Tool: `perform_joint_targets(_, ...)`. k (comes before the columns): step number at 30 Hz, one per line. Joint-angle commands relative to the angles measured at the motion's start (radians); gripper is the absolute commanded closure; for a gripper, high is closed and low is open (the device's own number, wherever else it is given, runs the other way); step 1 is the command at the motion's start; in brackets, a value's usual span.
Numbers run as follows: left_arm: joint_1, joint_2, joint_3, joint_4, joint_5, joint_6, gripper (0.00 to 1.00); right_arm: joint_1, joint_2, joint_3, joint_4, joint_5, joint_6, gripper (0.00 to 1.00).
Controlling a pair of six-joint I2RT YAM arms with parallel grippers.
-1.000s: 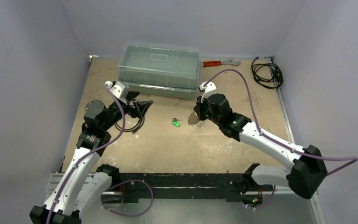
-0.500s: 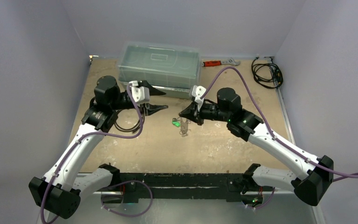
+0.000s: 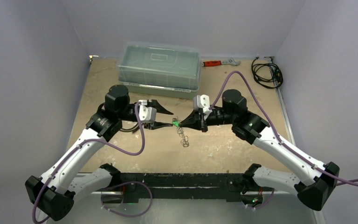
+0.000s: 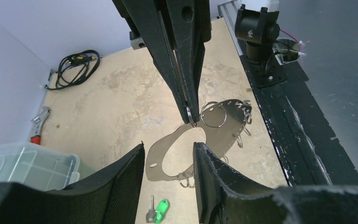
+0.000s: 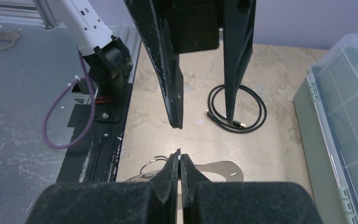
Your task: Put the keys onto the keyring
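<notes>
Both arms reach inward, tips nearly meeting at centre of top view. Right gripper point(image 5: 179, 161): pads pinched on edge of keyring point(image 4: 233, 126), a flat shiny oval tag with large cutout and thin wire rings along its rim. Left gripper point(image 4: 168, 147): fingers apart, ribbed black pads. Green-headed key point(image 4: 161, 208) lies on mottled tan tabletop point(image 4: 112, 102), bottom centre of left wrist view.

Two white-and-black arms, trailed by purple cables.
The left arm point(image 3: 81, 149) and right arm point(image 3: 284, 151) share smooth white shells, chunky black round joints, blocky black elbows and black screwed-down bases point(image 4: 261, 70). A purple cable point(image 3: 142, 135) loops along each, tied on with small white straps point(image 4: 301, 44). The left gripper point(image 3: 171, 118) and right gripper point(image 3: 180, 124) have white blocks and long, tapering black fingers point(image 4: 121, 186) with cross-hatched inner pads.
</notes>
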Motion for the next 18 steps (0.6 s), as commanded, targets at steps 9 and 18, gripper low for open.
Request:
perform_joint_targets(9, -0.064, 0.052, -0.031, 0.072, 0.022, -0.034, 0.69, 0.004, 0.012, 0.057, 0.029, -0.031, -0.032, 1.0)
perform_joint_targets(18, -0.084, 0.08, -0.04, 0.1, 0.001, -0.048, 0.76, 0.004, 0.031, 0.063, 0.031, -0.033, -0.03, 1.0)
